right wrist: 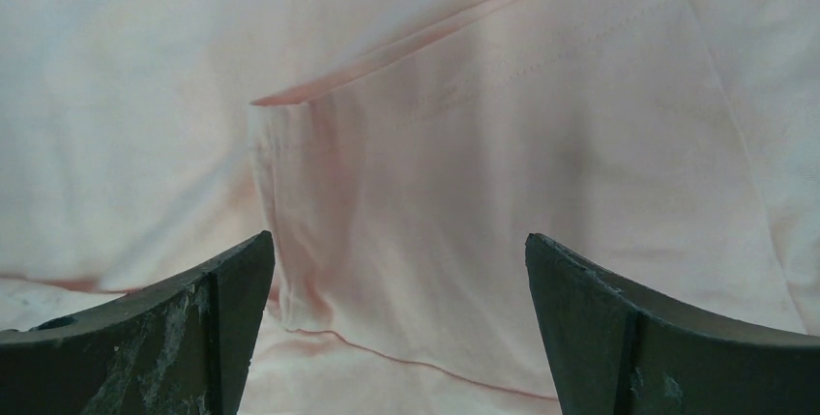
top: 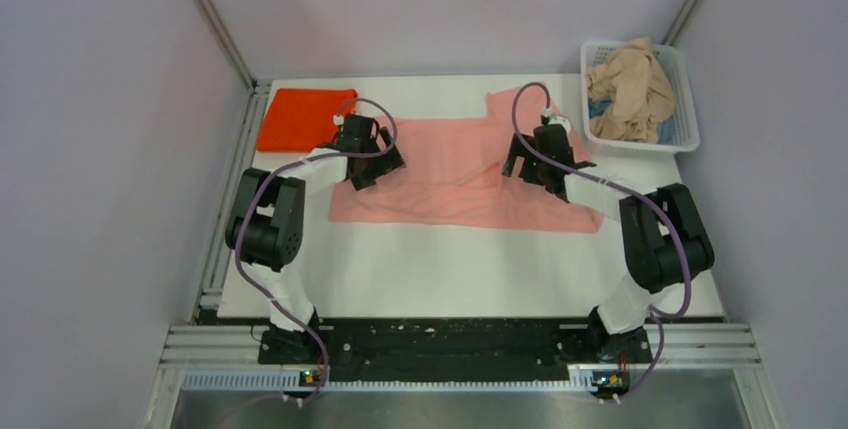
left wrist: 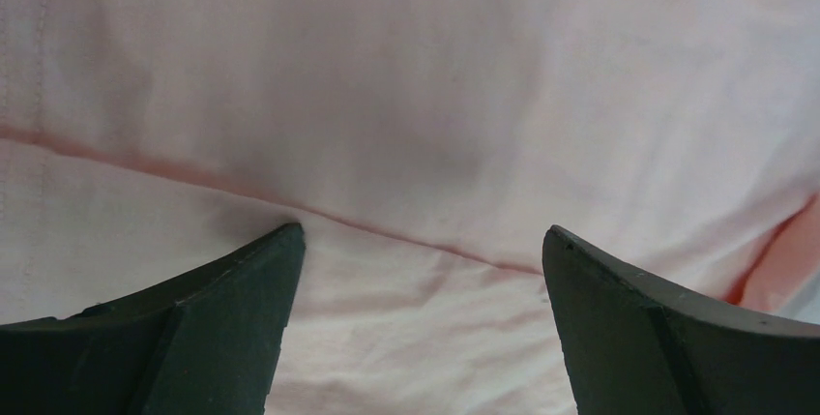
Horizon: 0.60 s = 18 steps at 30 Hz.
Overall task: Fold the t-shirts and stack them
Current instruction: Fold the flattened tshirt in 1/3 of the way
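Top external view shows the salmon-pink t-shirt [top: 455, 174] spread flat at centre, the orange-red t-shirt [top: 300, 119] folded at far left, and the beige t-shirt [top: 628, 89] heaped in the basket [top: 686, 84]. The left gripper [top: 372, 171] and right gripper [top: 527, 169] stand over the pink cloth, jaws wide, holding nothing. Step in hand: folding (likely early). The next move requires each gripper to pinch a cloth edge.

White plastic lattice basket [top: 640, 144] at far right corner of white flat surface [top: 450, 269]. Blue cloth scrap [top: 666, 131] showing inside basket. Black base plate [top: 450, 334] along near edge. Silver aluminium rail [top: 215, 239] down left side.
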### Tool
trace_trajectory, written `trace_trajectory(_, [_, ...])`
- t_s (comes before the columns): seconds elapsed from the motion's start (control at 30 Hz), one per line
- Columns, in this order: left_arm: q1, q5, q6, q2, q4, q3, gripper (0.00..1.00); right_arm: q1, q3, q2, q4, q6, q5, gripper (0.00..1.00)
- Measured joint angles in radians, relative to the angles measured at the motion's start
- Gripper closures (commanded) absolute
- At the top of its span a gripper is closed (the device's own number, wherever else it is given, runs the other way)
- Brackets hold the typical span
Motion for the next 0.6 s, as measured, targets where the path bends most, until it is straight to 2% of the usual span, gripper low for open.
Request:
trace_trajectory(0.17, [0.000,-0.013,-0.005,0.013,0.029,-0.019,0.01,-0.002,-0.034,0.042,0.014,0.027,-0.002,0.01])
trace_trajectory(0.3, [0.000,-0.009,-0.025,-0.051,0.121,-0.130,0.01,-0.002,-0.131,-0.020,0.068,0.055,-0.005,0.02])
trace_trajectory(0.43, [-0.008,-0.002,-0.058,-0.159,0.204,-0.284,0.01,-0.002,-0.259,-0.156,0.047,0.098,-0.008,0.02])
trace_trajectory(0.6, [-0.062,-0.027,-0.104,-0.328,0.201,-0.455,0.01,-0.002,-0.405,-0.364,-0.048,0.160,-0.021,0.02])
